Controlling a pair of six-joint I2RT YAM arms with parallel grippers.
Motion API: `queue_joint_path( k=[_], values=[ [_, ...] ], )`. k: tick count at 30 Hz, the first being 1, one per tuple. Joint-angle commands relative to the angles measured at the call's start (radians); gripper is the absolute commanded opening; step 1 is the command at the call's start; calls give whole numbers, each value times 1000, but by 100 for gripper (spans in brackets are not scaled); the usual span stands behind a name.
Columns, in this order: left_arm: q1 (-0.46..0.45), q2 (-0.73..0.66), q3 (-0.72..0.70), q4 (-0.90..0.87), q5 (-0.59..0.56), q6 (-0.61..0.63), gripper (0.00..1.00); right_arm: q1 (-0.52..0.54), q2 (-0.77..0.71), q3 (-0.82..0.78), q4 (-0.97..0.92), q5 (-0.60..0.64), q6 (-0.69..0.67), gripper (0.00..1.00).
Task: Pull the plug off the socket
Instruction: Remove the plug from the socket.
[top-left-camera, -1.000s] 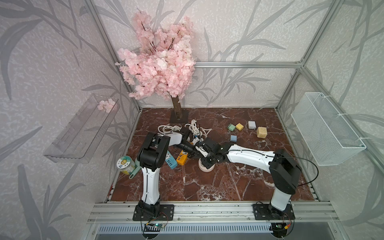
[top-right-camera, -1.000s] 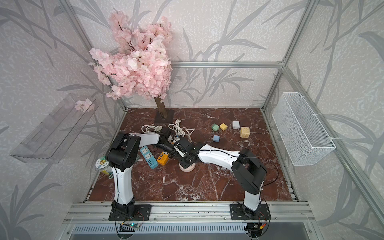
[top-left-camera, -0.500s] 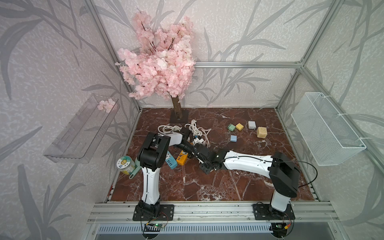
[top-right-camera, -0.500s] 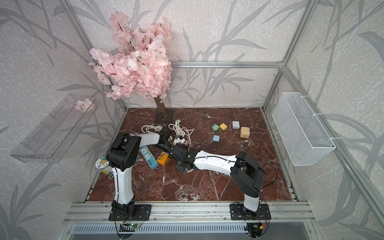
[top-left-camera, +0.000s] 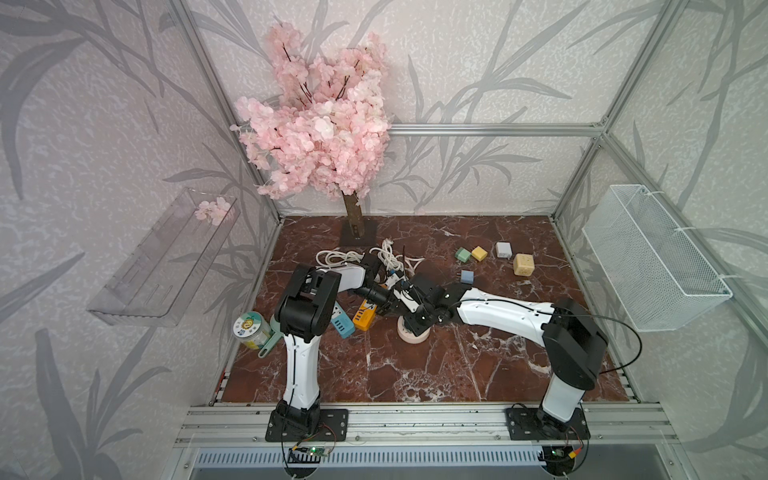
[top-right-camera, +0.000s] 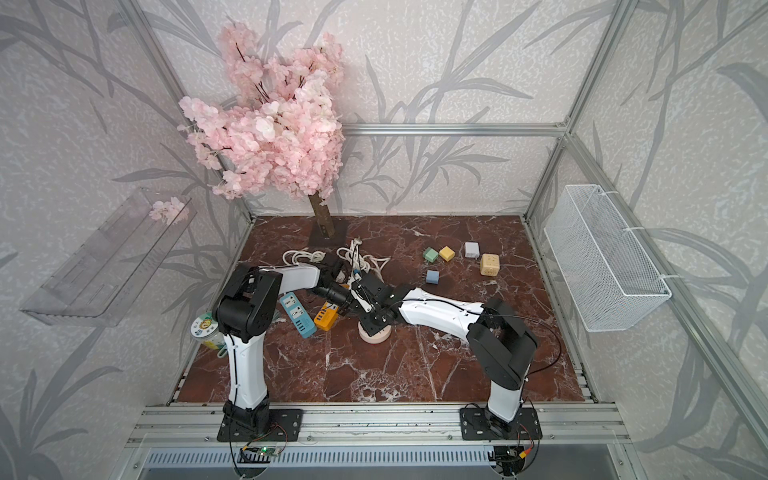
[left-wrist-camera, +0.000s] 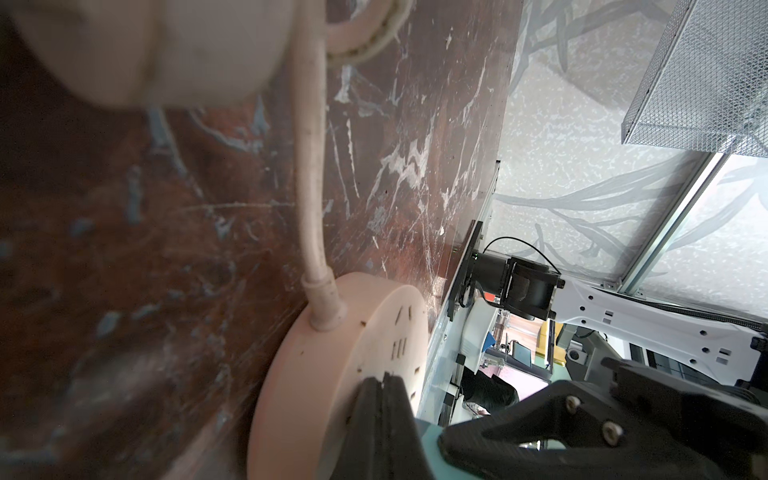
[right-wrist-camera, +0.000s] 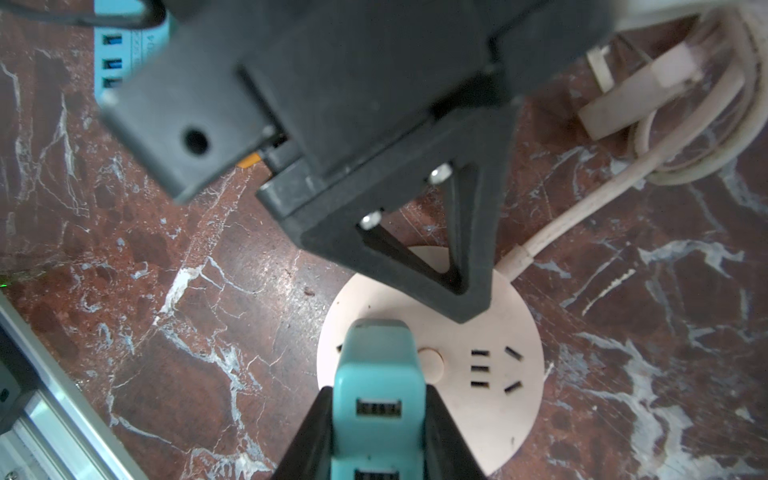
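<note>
Where the right gripper (right-wrist-camera: 376, 390) closes, its two black fingers (right-wrist-camera: 309, 432) pinch a teal plug (right-wrist-camera: 376, 365) by its sides, with the USB ports facing the wrist camera. The plug sits over the round pink socket (right-wrist-camera: 490, 407); I cannot tell whether its prongs are seated or free. Left gripper (left-wrist-camera: 384, 380): jaws pressed together with nothing between them, tips bearing on the socket's top face just beside the plug, on the side where the cord (left-wrist-camera: 309, 166) leaves the rim. The socket lies flat near the middle of the marble table (top-left-camera: 415, 374), and both top views show both arms reaching in over it. The cord runs off to a bundled white coil (right-wrist-camera: 698, 137) nearer the back edge. Just left of the socket lie an orange power strip (top-right-camera: 326, 318) and a blue power strip (top-right-camera: 297, 316), side by side. Toward the back right corner, well apart from the socket, are five small cubes (top-left-camera: 479, 252). A jar (top-left-camera: 249, 330) stands at the left edge. A pink blossom tree (top-left-camera: 320, 137) stands at the back edge, left of centre.
</note>
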Motion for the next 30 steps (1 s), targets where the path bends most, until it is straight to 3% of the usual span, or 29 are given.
queue_joint_path(
  k=[1,6,12,22,27,30],
  values=[
    [-9,76,-41,-43,-244,14,0,23,-100,-4,102,117,-36,0],
    [-10,76,-42,-44,-244,14,0,175,-97,-2,122,378,-180,0],
    [-9,76,-41,-45,-244,14,0,197,-82,12,128,454,-203,0],
    [-10,75,-41,-43,-241,17,0,-23,-89,12,111,39,39,0],
    [-10,74,-43,-45,-239,17,0,-24,-86,30,79,27,19,0],
    [-10,73,-44,-43,-236,18,0,-1,-100,22,74,87,-5,0]
  ],
)
